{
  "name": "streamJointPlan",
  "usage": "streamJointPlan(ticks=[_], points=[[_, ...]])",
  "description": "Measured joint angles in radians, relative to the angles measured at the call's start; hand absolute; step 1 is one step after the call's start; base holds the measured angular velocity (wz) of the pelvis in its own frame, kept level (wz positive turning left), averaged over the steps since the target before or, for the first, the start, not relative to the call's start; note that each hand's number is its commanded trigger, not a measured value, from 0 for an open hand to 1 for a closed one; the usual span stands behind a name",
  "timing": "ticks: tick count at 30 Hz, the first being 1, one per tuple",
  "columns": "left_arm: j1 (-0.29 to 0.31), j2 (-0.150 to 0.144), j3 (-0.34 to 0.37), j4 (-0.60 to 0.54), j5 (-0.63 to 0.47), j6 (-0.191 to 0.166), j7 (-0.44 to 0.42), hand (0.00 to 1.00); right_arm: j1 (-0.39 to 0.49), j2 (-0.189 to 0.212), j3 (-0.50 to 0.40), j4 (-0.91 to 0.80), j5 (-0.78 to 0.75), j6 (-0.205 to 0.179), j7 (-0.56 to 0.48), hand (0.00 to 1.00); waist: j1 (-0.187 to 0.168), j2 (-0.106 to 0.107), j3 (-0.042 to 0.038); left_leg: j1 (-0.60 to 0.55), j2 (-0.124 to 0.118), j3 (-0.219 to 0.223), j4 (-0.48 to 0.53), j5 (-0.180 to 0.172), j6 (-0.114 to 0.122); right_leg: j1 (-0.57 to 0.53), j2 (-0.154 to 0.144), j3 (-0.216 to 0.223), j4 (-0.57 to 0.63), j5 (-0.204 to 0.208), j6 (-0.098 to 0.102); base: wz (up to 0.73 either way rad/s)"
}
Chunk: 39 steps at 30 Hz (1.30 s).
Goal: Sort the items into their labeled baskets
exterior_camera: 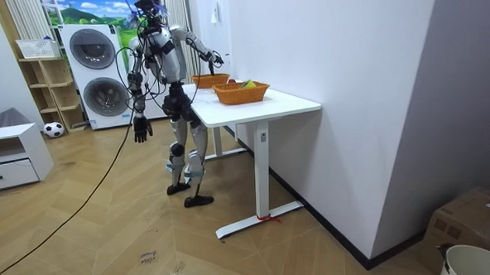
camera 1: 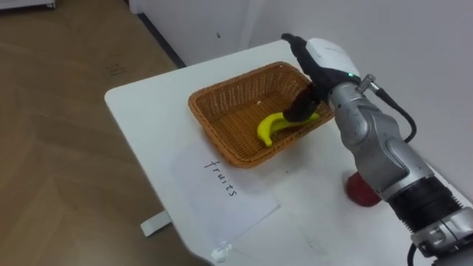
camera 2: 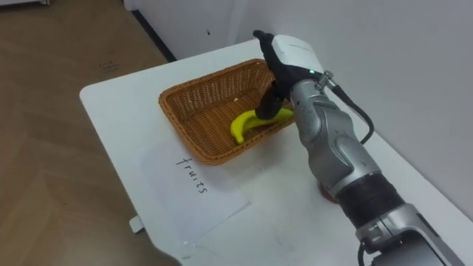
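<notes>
Nearest, a sheet of paper (camera 1: 222, 196) lies on bare tabletop (camera 1: 140, 125), short of the fingers (camera 1: 299, 109) and beside the edge. A red round thing (camera 1: 362, 191) sits by the right forearm. The right hand (camera 1: 325, 59) has its fingers over the banana (camera 1: 270, 127); whether they are pinching it or not, I cannot tell. The banana lies in the wicker basket (camera 1: 244, 92) below them. The left hand (exterior_camera: 142, 128) hangs slack-fingered.

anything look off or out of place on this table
Nothing much. The banana lies in the wicker basket by the paper label, under the right hand. A red thing sits on the table outside it, half hidden by the arm.
</notes>
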Motion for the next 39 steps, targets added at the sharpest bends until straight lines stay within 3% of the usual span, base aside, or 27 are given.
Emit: streamJointPlan(ticks=[6, 8, 11, 17, 20, 23, 28, 32, 39], points=[[-0.002, -0.002, -0.001, 0.002, -0.003, -0.015, -0.003, 0.0, 0.009, -0.012, -0.002, -0.001, 0.039, -0.023, 0.003, 0.0, -0.032, 0.007, 0.0018, 0.003, 0.0, 0.004, 0.001, 0.0, 0.0, 0.002, 0.0, 0.013, 0.001, 0.0, 0.0, -0.02], [-0.002, -0.01, -0.001, 0.0, -0.005, -0.017, -0.003, 0.0, 0.009, -0.016, -0.012, -0.001, 0.054, -0.042, -0.001, 0.0, -0.048, 0.022, 0.0042, 0.011, 0.001, 0.021, 0.0, -0.002, 0.003, 0.001, 0.002, 0.045, 0.001, 0.0, 0.0, -0.17], [-0.001, -0.024, -0.002, -0.002, -0.004, -0.02, -0.003, 0.0, 0.011, -0.016, -0.033, -0.006, 0.1, -0.056, -0.009, 0.0, -0.069, 0.041, 0.0018, 0.013, 0.0, 0.038, 0.002, -0.003, 0.006, -0.004, 0.0, 0.064, 0.002, 0.001, 0.001, -0.17], [-0.017, -0.027, -0.01, 0.002, -0.016, -0.03, 0.009, 0.0, 0.038, -0.014, -0.105, -0.087, 0.409, -0.071, -0.061, 0.0, -0.156, 0.066, -0.0071, 0.032, 0.006, 0.071, -0.008, -0.003, 0.007, -0.009, 0.006, 0.094, 0.001, 0.003, 0.0, -0.16], [-0.029, -0.041, -0.012, -0.013, -0.014, -0.038, 0.011, 0.0, 0.045, -0.013, -0.139, -0.108, 0.482, -0.078, -0.071, 0.0, -0.191, 0.083, -0.0086, 0.039, 0.006, 0.087, -0.013, -0.003, 0.007, -0.01, 0.006, 0.109, 0.001, 0.005, 0.002, -0.17], [-0.04, -0.048, -0.017, -0.031, -0.006, -0.044, 0.011, 0.0, 0.045, -0.01, -0.195, -0.108, 0.585, -0.086, -0.106, 0.0, -0.198, 0.102, -0.0097, 0.06, 0.012, 0.114, -0.027, -0.003, 0.007, -0.008, 0.013, 0.137, 0.0, 0.008, 0.001, -0.24], [-0.047, -0.069, -0.028, -0.021, -0.006, -0.034, 0.041, 0.0, 0.053, 0.009, -0.21, -0.086, 0.708, -0.089, -0.143, 0.0, -0.23, 0.123, -0.0101, 0.081, 0.019, 0.124, -0.038, -0.003, 0.007, 0.005, 0.019, 0.138, -0.002, 0.009, 0.0, -0.07], [-0.047, -0.084, -0.047, -0.008, -0.006, -0.026, 0.048, 0.0, 0.071, 0.027, -0.211, -0.07, 0.748, -0.087, -0.149, 0.0, -0.245, 0.13, -0.0063, 0.079, 0.021, 0.124, -0.038, -0.004, 0.007, 0.001, 0.02, 0.138, -0.002, 0.01, -0.001, 0.0], [-0.043, -0.085, -0.049, 0.009, -0.015, -0.027, 0.054, 0.0, 0.073, 0.038, -0.21, -0.045, 0.793, -0.087, -0.172, 0.0, -0.244, 0.128, -0.0095, 0.082, 0.023, 0.136, -0.043, -0.003, 0.007, -0.001, 0.022, 0.149, -0.004, 0.01, -0.001, -0.03]])
